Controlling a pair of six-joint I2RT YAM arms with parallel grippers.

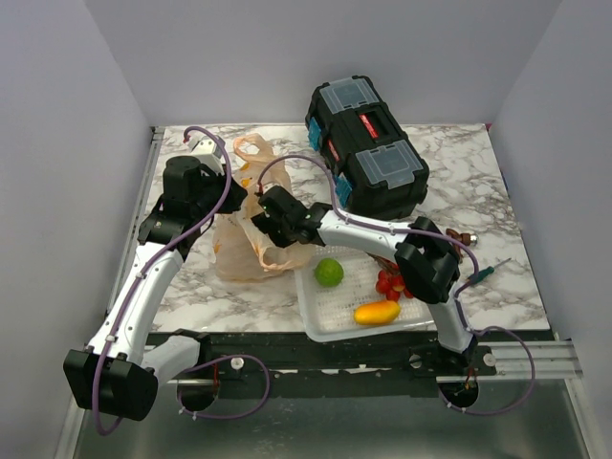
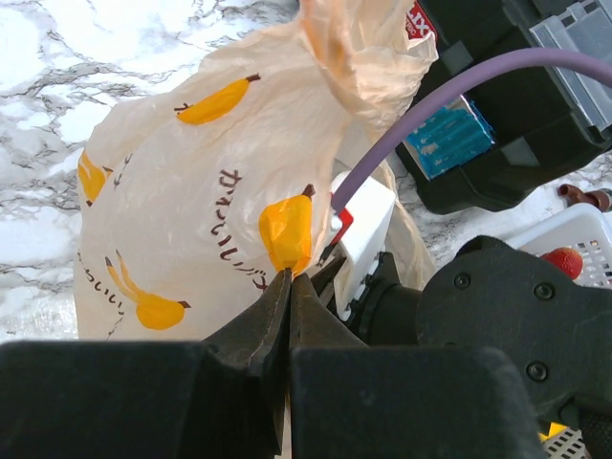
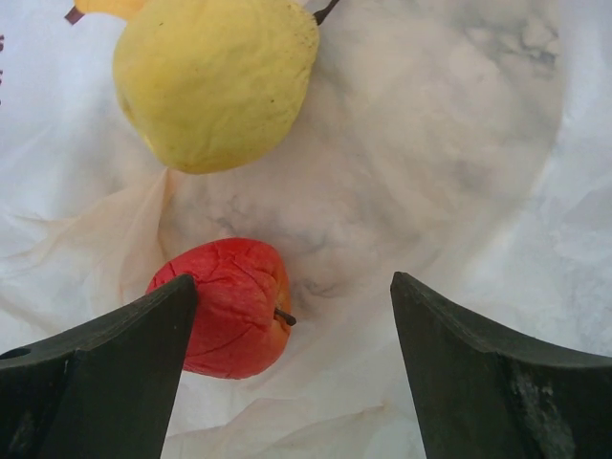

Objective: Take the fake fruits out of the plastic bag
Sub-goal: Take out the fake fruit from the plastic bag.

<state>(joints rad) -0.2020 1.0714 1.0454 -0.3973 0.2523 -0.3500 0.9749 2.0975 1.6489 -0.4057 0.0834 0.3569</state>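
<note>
One high view, two close wrist views, all meeting at the plastic bag [image 1: 251, 239].
The top camera looks down and forward from above and behind the arm bases, taking in the whole marble table [image 1: 459, 163]; the bag sits at 9 o'clock of centre, the toolbox [image 1: 368, 143] at 1 o'clock. The left wrist camera faces the bag's printed outside from very near, over the left gripper [image 2: 290, 277], with the same toolbox at 2 o'clock. The right wrist camera looks down inside the bag, nearest of all, with the yellow fruit [image 3: 215, 81] at 11 o'clock and the red round fruit [image 3: 234, 306] at 7 o'clock.
</note>
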